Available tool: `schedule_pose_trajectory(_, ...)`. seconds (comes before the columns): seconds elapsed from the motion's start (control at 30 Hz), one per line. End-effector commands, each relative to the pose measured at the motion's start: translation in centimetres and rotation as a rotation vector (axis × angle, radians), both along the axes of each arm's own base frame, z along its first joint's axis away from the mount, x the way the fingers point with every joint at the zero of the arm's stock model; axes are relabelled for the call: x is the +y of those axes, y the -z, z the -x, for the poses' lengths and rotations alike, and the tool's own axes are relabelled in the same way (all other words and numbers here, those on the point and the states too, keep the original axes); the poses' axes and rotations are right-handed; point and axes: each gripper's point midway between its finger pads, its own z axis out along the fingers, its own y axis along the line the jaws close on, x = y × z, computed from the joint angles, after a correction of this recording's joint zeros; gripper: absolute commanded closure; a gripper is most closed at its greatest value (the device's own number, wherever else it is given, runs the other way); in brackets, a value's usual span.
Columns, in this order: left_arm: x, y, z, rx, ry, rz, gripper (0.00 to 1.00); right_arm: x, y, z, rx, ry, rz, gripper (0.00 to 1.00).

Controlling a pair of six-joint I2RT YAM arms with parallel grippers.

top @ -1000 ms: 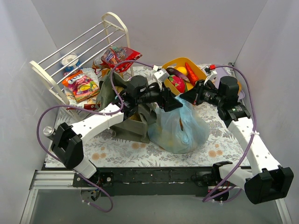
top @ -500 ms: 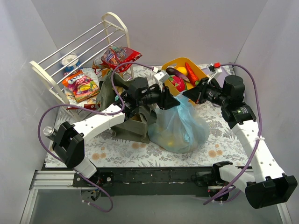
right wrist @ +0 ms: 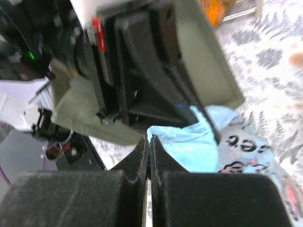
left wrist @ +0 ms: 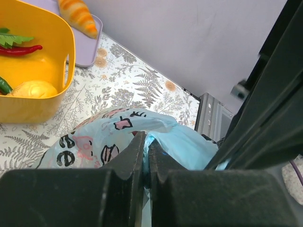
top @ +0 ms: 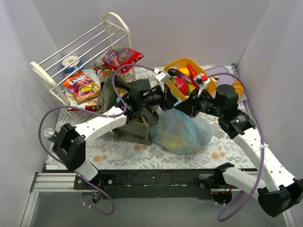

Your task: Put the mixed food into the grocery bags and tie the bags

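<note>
Fingers of the left gripper (left wrist: 146, 142) and right gripper (right wrist: 149, 142) are clenched on the light-blue bag (top: 182, 132) top, apparently mid-tie, while snack packets (top: 81, 85) are not yet packed and the green tote (top: 136, 129) is untied.

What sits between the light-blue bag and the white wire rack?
The olive-green tote, standing right beside the light-blue bag; the top external view shows it.

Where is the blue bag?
Top view: the blue bag sits mid-table, right of the tote, in front of the tub; left pincer and right pincer pinch its top.
</note>
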Motion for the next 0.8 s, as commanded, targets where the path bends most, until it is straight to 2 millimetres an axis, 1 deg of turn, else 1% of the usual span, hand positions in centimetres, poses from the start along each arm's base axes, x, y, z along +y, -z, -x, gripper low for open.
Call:
schedule_pose_trajectory(0.0, 1.0, -0.3, -1.3, 0.018, -0.084, -0.005, 1.00, 2.1, 2.8, 2.9, 0.018, -0.115, 0.043, 0.99)
schedule_pose_trajectory(0.07, 1.2, -0.2, -1.3, 0.019, -0.087, -0.010, 1.00, 2.2, 4.6, 3.4, 0.045, -0.119, 0.088, 0.99)
schedule_pose_trajectory(0.1, 1.3, -0.1, -1.3, 0.019, -0.088, -0.016, 1.00, 2.1, 6.0, 3.5, 0.065, -0.107, 0.118, 0.99)
schedule_pose_trajectory(0.17, 1.7, -0.2, -1.2, 0.010, -0.086, -0.024, 1.00, 1.6, 7.6, 3.7, 0.088, -0.094, 0.164, 0.99)
schedule_pose_trajectory(0.23, 1.9, 0.0, -1.0, 0.008, -0.076, -0.035, 1.00, 0.9, 9.0, 3.4, 0.099, -0.061, 0.204, 0.99)
schedule_pose_trajectory(0.33, 2.2, 0.0, -0.4, 0.005, -0.038, -0.043, 1.00, 0.2, 10.2, 3.2, 0.096, -0.035, 0.246, 0.99)
schedule_pose_trajectory(0.4, 2.5, 0.1, -0.1, 0.011, -0.023, -0.054, 1.00, -0.1, 10.8, 3.2, 0.097, -0.033, 0.271, 0.99)
schedule_pose_trajectory(0.47, 2.9, 0.2, -0.1, 0.015, -0.019, -0.060, 1.00, -0.1, 10.8, 3.1, 0.088, -0.031, 0.274, 0.99)
schedule_pose_trajectory(0.5, 3.0, 0.1, 0.2, 0.016, -0.012, -0.061, 0.98, -0.1, 10.6, 3.1, 0.081, -0.033, 0.271, 0.99)
schedule_pose_trajectory(0.57, 3.2, -0.1, 0.4, 0.021, 0.002, -0.061, 0.92, 0.0, 10.3, 3.2, 0.065, -0.040, 0.263, 0.99)
schedule_pose_trajectory(0.63, 3.3, -0.3, 0.8, 0.026, 0.031, -0.058, 0.83, 0.0, 10.2, 3.1, 0.056, -0.043, 0.261, 0.99)
schedule_pose_trajectory(0.67, 3.3, -0.4, 1.0, 0.027, 0.038, -0.059, 0.77, 0.0, 10.0, 3.1, 0.052, -0.041, 0.259, 0.99)
schedule_pose_trajectory(0.77, 3.6, -0.4, 1.4, 0.030, 0.053, -0.067, 0.67, -0.1, 9.9, 3.0, 0.050, -0.037, 0.261, 0.99)
